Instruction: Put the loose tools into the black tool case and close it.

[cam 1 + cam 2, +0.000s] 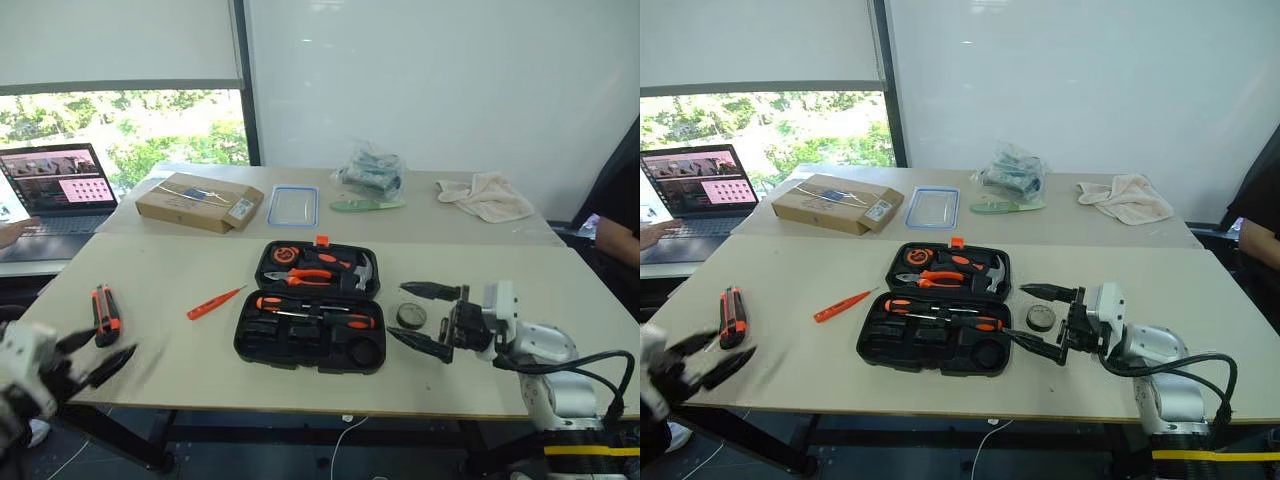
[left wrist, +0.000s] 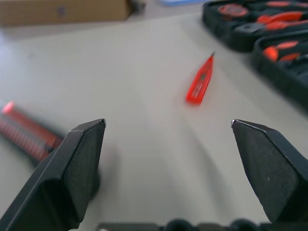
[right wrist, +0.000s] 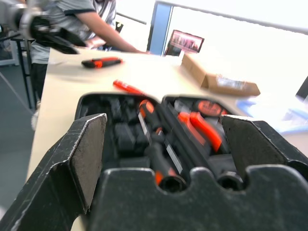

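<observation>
Left claw (image 1: 92,356), fingers spread and empty, hangs at the near left edge of the pale surface (image 1: 180,275); the orange-black utility knife (image 1: 105,314) lies just beyond it, long axis pointing away. Slim orange tester screwdriver (image 1: 214,302) lies farther right, toward the open black moulded tool case (image 1: 310,320). Right claw (image 1: 428,319), spread and empty, flanks the small black tape roll (image 1: 411,316). Bright window behind.

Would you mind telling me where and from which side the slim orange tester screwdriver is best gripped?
Probably across the middle of the handle of the tester screwdriver, coming from above. It lies flat on the table, clear of the tool case, tip pointing toward the case, so fingers should close across its narrow width. The open left pincer is nearest.
</observation>
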You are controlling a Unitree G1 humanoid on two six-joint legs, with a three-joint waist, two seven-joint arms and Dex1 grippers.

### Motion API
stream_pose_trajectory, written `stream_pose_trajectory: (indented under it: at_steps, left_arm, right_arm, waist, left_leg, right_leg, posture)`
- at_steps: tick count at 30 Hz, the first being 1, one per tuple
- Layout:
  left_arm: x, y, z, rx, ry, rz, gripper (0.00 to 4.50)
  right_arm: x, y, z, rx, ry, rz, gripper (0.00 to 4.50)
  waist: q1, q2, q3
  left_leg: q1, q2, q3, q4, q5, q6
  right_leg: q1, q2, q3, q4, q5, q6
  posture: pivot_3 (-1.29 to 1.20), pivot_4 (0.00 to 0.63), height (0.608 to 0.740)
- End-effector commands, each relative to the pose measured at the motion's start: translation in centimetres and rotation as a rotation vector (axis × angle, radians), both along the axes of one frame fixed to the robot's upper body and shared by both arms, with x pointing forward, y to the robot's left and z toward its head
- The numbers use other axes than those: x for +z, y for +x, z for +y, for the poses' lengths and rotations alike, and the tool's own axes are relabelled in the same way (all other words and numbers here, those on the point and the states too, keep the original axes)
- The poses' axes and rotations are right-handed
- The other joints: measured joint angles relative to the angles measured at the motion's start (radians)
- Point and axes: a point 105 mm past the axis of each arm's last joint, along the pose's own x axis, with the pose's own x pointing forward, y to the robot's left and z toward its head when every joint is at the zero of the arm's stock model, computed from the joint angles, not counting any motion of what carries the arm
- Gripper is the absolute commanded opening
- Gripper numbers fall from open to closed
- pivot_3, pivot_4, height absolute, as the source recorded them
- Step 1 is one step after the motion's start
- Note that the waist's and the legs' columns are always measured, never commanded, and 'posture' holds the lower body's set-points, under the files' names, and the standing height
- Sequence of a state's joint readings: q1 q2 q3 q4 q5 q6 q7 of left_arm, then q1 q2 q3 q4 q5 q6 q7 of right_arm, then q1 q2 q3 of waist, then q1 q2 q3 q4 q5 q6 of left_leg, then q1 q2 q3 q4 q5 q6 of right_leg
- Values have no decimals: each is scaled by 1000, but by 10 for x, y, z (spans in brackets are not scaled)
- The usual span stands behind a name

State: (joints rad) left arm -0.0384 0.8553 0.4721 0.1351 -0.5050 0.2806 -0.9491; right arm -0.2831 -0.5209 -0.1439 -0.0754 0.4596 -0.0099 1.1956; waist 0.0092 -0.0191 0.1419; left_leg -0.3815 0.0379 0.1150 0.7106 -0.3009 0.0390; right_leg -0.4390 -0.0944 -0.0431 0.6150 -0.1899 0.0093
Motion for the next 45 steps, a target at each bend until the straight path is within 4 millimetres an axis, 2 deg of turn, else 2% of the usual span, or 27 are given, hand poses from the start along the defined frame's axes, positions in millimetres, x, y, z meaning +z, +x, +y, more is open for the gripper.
stream_pose_trajectory:
  at_steps: [1, 4, 10, 14, 18, 19, 21, 23, 25, 29, 32, 34, 36, 40, 45]
  left_arm:
    - [-7, 39, -21, -79, 89, 172, 4500]
    - [-18, 58, -30, -120, 108, 290, 4500]
    - [-36, 86, -43, -163, 179, 361, 4500]
    - [-38, 94, -54, -221, 187, 341, 3537]
    - [-38, 94, -57, -252, 168, 328, 1849]
    - [-35, 94, -56, -263, 163, 312, 1584]
    - [-19, 93, -57, -307, 120, 239, 958]
    - [4, 91, -59, -377, 95, 132, 958]
    - [24, 82, -69, -515, 94, 61, 958]
    - [39, 65, -105, -790, 190, 47, 958]
    - [34, 55, -150, -991, 323, 71, 958]
    - [26, 64, -168, -973, 390, 87, 958]
    - [19, 72, -175, -939, 455, 85, 958]
    - [3, 69, -186, -998, 487, 130, 958]
    - [-16, 71, -189, -1009, 539, 178, 958]
  right_arm:
    - [14, -8, 9, 36, 4, -32, 4419]
    - [17, -8, 13, 40, 2, -29, 4419]
    - [22, -9, 16, 39, 1, -33, 4419]
    - [23, -12, 16, 25, 3, -31, 4500]
    - [19, -17, 14, 12, -4, -15, 4500]
    - [19, -18, 14, 8, -5, -12, 4500]
    - [19, -20, 11, -3, -8, -10, 4500]
    - [21, -21, 8, -17, -12, -10, 4500]
    - [21, -23, 4, -30, -22, -8, 4500]
    - [20, -28, -3, -50, -32, 6, 4500]
    - [18, -31, -4, -55, -36, 20, 4500]
    - [17, -32, -2, -51, -36, 23, 4500]
    - [17, -33, 0, -44, -37, 23, 4500]
    - [18, -35, 2, -41, -35, 21, 4500]
    - [18, -35, 2, -47, -33, 19, 4500]
  waist:
    - [1, 0, 0]
    - [-4, 0, 0]
    - [-23, -1, 1]
    - [-19, -2, 1]
    - [-9, -2, 1]
    - [-8, -2, 1]
    - [-8, -2, 1]
    - [-8, -3, 1]
    - [-8, -6, 3]
    - [1, -7, 4]
    - [6, -7, 4]
    - [9, -7, 4]
    - [8, -7, 4]
    - [-11, -7, 4]
    - [-5, -7, 4]
  left_leg:
    - [0, -1, 0, 0, 0, 0]
    - [-2, -4, 2, 0, 4, -7]
    - [-6, -4, 6, -1, 4, -7]
    - [-7, -4, 6, -1, 3, -6]
    - [-7, -4, 5, 0, 2, -4]
    - [-7, -4, 5, 0, 2, -4]
    - [-7, -4, 4, 0, 1, -3]
    - [-7, -4, 3, 0, 1, -3]
    - [-8, -4, 3, 1, 1, -3]
    - [-8, -4, 2, 2, 1, -3]
    - [-8, -5, 1, 3, 0, -2]
    - [-8, -5, 0, 4, 0, 0]
    - [-8, -6, 0, 7, -1, 1]
    - [-7, -5, -1, 5, -4, 5]
    - [-7, -5, -1, 6, -4, 5]
  right_leg:
    - [0, 0, 0, 0, 0, 0]
    - [-1, 2, 0, 1, 0, 0]
    - [-2, 4, 0, -1, -1, 2]
    - [-2, 3, -1, -2, -2, 3]
    - [-1, 1, -1, -2, -2, 4]
    - [-1, 1, -1, -2, -2, 4]
    - [-1, 1, 0, -2, -2, 4]
    - [-1, 1, -1, -2, -2, 4]
    - [-2, 1, -1, -2, -2, 4]
    - [-1, 1, -1, -2, -2, 5]
    - [-1, 1, -1, -2, -2, 5]
    - [0, 0, 0, -2, -2, 6]
    - [0, 0, 1, -4, -2, 7]
    - [0, 2, 3, -3, -1, 7]
    - [0, 2, 3, -3, -2, 7]
  posture:
    - [0, 150, 740]
    - [0, 150, 740]
    - [0, 150, 740]
    - [0, 150, 740]
    - [0, 150, 740]
    - [0, 150, 740]
    - [0, 150, 740]
    - [0, 150, 740]
    - [0, 150, 740]
    - [0, 150, 740]
    - [0, 150, 740]
    - [0, 150, 740]
    - [0, 150, 740]
    - [0, 150, 740]
    - [0, 150, 740]
